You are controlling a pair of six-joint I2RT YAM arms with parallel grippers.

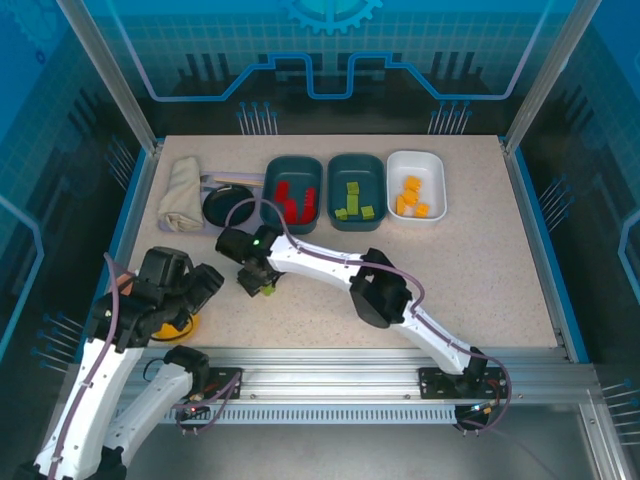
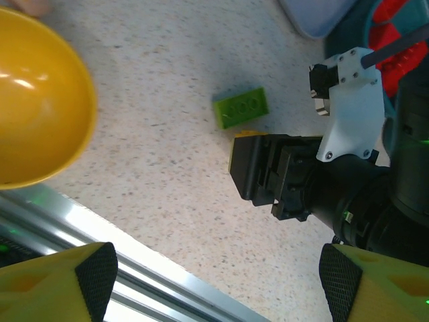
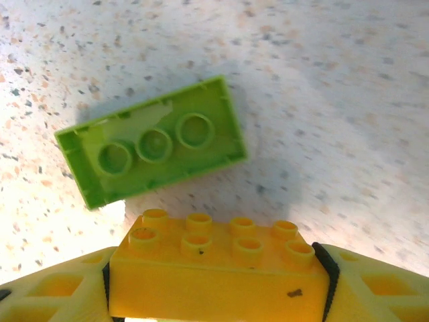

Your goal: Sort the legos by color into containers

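Bright, even overhead light covers the table [image 1: 500, 270], leaving soft shadows beside the right arm [image 1: 320, 262]. In the left wrist view, white glare spots the yellow bowl [image 2: 33, 100]. In the right wrist view the tabletop washes out pale, the green brick [image 3: 154, 144] casts a soft shadow, and the yellow brick [image 3: 214, 268] looks sharp.

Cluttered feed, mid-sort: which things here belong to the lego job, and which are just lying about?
Job:
- left teal tray with red bricks
- middle teal tray with green bricks
- white tray with orange bricks
- loose green brick
- yellow brick in right pincer

Lying about:
- yellow bowl
- black dish
- cloth
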